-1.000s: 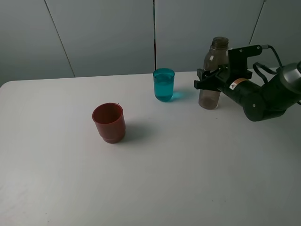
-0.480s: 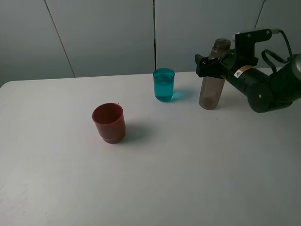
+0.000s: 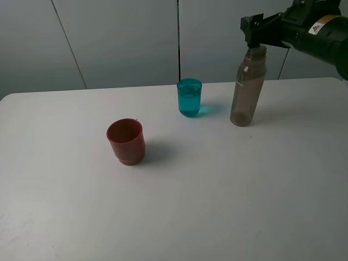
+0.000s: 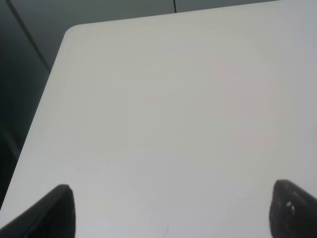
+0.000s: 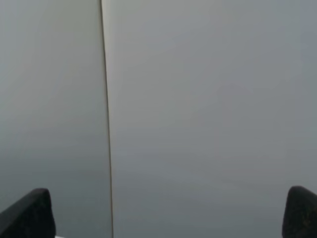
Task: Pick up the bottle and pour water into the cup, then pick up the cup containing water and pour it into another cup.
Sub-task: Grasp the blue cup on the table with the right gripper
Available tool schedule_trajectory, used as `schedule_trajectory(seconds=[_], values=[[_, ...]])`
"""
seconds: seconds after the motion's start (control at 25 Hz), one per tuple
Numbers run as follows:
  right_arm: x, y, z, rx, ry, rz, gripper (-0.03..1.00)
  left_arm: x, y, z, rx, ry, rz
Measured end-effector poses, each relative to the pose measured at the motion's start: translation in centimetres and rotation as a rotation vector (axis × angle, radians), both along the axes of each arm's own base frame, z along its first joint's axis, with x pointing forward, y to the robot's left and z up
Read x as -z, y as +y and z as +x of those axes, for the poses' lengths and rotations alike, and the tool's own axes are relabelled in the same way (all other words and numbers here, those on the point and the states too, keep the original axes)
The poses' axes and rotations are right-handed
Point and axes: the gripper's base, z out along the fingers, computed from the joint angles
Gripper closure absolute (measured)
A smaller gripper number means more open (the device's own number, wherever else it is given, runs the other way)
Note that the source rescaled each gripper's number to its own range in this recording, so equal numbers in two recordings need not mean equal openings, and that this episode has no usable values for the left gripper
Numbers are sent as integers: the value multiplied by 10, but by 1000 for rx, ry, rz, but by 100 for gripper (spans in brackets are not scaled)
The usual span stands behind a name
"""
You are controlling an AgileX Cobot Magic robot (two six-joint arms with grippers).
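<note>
**First pour looks done, cup-to-cup pour not yet made**

Furthest left, the left gripper (image 4: 173,210) hangs over the smooth, matte white table (image 3: 228,196). Its jaws are wide apart with nothing between them, and the high view does not show it.

The red cup (image 3: 125,141) stands upright left of the table's middle. It is squat, opaque red-brown plastic with a stepped, narrower base, and it looks empty.

Further back, near the middle, is the teal cup (image 3: 189,97), a straight-sided translucent tumbler. Its deep tint suggests it holds water, so the bottle's pour is probably finished.

To its right, well apart, the bottle (image 3: 246,89) stands upright on the table. It is tall, clear grey-tinted plastic with rounded shoulders and an open neck.

The right gripper (image 3: 255,31) hovers just above that neck, jaws spread and empty; its wrist view shows only the grey wall (image 5: 198,99).

What is left is to grasp the teal cup and tip it into the red one.
</note>
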Motion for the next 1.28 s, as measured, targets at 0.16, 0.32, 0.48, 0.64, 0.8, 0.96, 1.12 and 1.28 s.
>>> schedule_trajectory(seconds=[0.16, 0.32, 0.48, 0.64, 0.8, 0.96, 1.12, 1.28], values=[[-22, -4, -24, -13, 105, -27, -3, 0, 0, 0, 0, 0, 0], [-33, -12, -47, 5, 229, -85, -3, 0, 0, 0, 0, 0, 0], [-43, -18, -63, 26, 278, -103, -3, 0, 0, 0, 0, 0, 0], [-48, -16, -71, 18, 292, -94, -3, 0, 0, 0, 0, 0, 0], [-50, 9, -79, -104, 267, -148, -3, 0, 0, 0, 0, 0, 0], [-49, 41, -86, -233, 220, -149, -3, 0, 0, 0, 0, 0, 0], [-34, 70, -88, -335, 211, -171, -3, 0, 0, 0, 0, 0, 0], [-3, 90, -91, -394, 213, -184, -3, 0, 0, 0, 0, 0, 0]])
